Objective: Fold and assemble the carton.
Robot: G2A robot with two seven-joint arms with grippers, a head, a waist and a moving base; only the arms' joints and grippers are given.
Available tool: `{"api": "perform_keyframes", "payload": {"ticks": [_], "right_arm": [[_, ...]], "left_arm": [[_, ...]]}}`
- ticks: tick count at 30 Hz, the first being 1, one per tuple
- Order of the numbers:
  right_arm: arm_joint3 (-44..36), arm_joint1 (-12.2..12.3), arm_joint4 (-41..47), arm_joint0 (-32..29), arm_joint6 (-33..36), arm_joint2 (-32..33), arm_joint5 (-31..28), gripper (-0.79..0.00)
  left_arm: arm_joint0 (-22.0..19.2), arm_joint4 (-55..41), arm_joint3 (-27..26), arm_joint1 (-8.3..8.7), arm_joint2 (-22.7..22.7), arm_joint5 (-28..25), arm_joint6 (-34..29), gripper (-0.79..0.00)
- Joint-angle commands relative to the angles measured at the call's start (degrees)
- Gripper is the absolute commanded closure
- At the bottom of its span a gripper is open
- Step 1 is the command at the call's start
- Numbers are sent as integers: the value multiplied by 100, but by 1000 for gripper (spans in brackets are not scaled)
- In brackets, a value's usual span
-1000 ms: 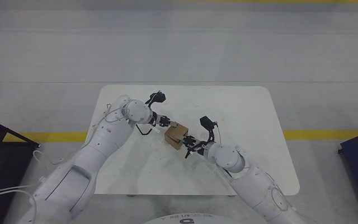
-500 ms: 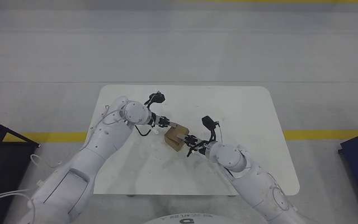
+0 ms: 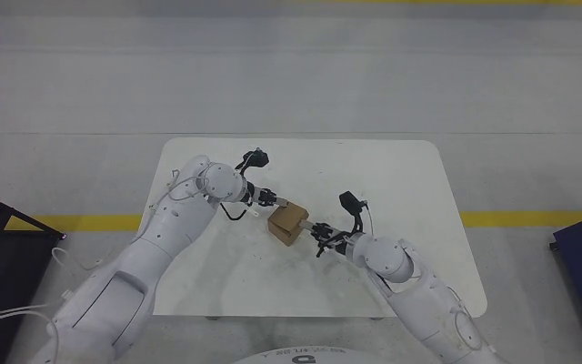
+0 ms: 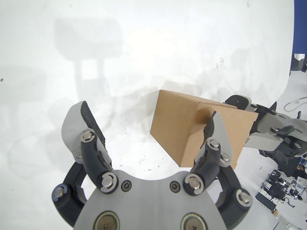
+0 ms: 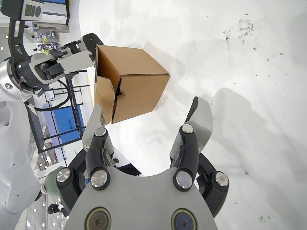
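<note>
The white table (image 3: 391,173) carries dark scuff marks (image 5: 242,28) on its surface. A yellow floor line (image 3: 518,218) runs past both of its sides.

The carton (image 3: 287,223) stands on the table near the middle, between the two grippers. The end facing the right arm shows flaps that meet unevenly, with a ragged gap.

The left gripper (image 4: 148,111) has its fingers spread wide. One fingertip (image 4: 212,123) rests against a carton face, the other stands apart over bare table.

The right gripper (image 5: 147,106) is likewise spread, clamped on nothing. The carton's lower corner lies just at one finger; contact there cannot be confirmed.
</note>
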Motion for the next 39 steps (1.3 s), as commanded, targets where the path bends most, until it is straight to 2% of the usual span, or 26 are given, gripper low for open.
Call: {"api": "perform_keyframes", "payload": {"ticks": [1,10,17,19,25,34,39], "right_arm": [[27,-12,-27,69,6,-70,74,-616],[99,-37,-15,193,-30,-165,217,-613],[108,-58,8,237,-123,-239,203,-634],[105,-61,23,235,-143,-241,184,-668],[155,-77,45,306,-162,-284,296,-662],[-3,-1,-88,0,-57,-126,-131,-597],[-43,22,-108,-56,-5,-51,-115,-551]], "left_arm": [[-6,-2,16,-3,-2,-4,5,-785],[-23,-21,62,-13,-8,-37,0,-785],[-27,-20,79,-22,-5,-43,6,-785],[-24,-25,76,-23,-5,-59,6,-785],[-16,-41,79,-24,-14,-89,-3,-785],[24,-97,-3,14,-107,-225,-28,-785],[68,-79,-91,38,-143,-215,-31,-785]]}}
